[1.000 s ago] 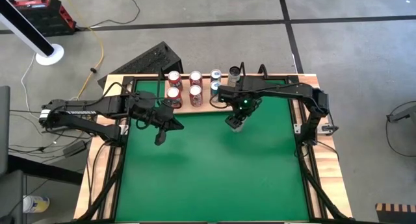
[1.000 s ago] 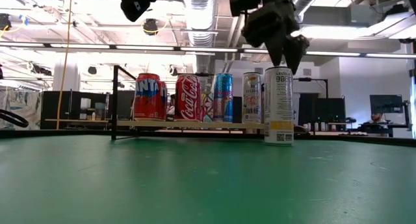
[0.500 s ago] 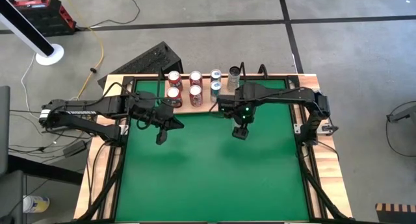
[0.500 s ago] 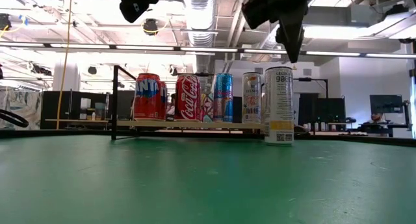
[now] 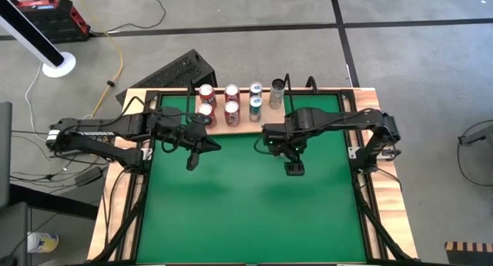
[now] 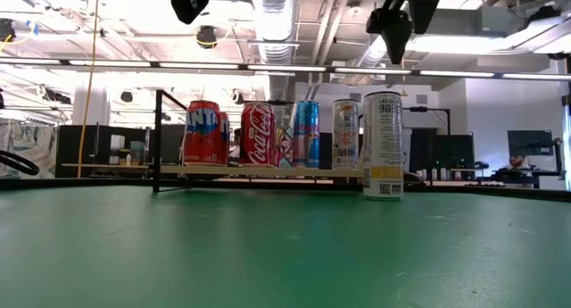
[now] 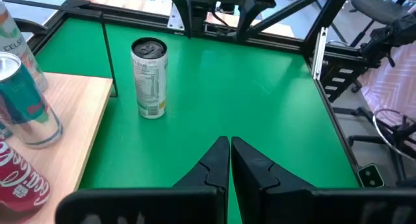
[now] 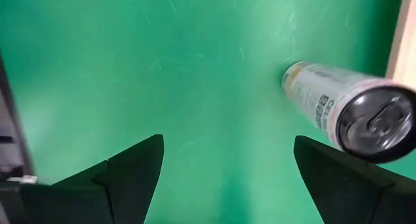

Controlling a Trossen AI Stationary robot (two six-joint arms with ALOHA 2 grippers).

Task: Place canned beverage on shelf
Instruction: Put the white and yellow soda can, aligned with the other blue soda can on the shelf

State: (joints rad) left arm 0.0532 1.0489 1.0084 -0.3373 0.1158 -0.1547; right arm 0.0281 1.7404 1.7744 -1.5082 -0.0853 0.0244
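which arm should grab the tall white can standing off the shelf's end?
Right, probably. The right gripper has its jaws open, and the tall white can shows in its wrist view. The left gripper has its jaws shut and hangs at the shelf's other side.

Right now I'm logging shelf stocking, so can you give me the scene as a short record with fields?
shelf: light-wood board at the green table's far edge, holding seven cans
tall white can: upright on the table just off the shelf's right end, not on it
right claw: open, empty, above the table, apart from the can
left claw: shut, empty, waiting over the table's left part
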